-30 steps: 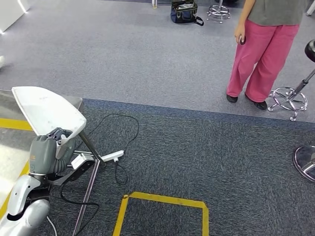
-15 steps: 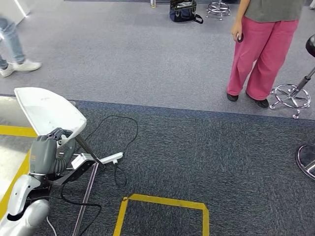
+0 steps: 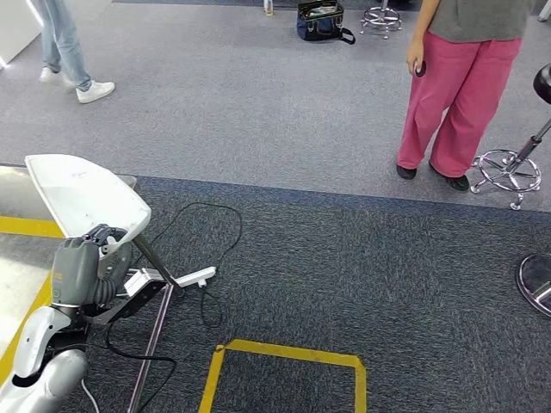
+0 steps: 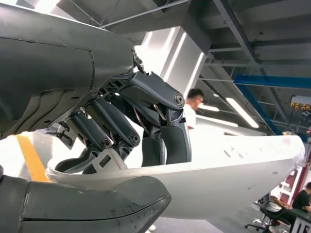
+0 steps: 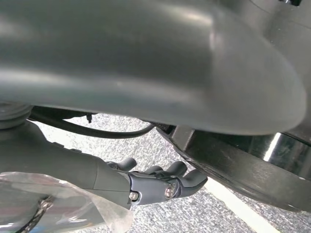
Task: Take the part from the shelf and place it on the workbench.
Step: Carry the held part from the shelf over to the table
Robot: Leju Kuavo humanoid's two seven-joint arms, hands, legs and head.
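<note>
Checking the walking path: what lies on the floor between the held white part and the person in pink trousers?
In the head view, bare grey carpet, apart from a black cable and white power strip near the white part gripped by the left hand; the person stands beyond.

We get even, bright overhead light in the head view, sharp focus, soft short shadows on the carpet [image 3: 312, 258], slight glare on the shiny floor strip [image 3: 16, 258] at the left edge. Left wrist view is backlit: ceiling light strips [image 4: 242, 112] blow out, the white part [image 4: 227, 170] overexposed. Right wrist view dim, with a near surface blurred.
</note>
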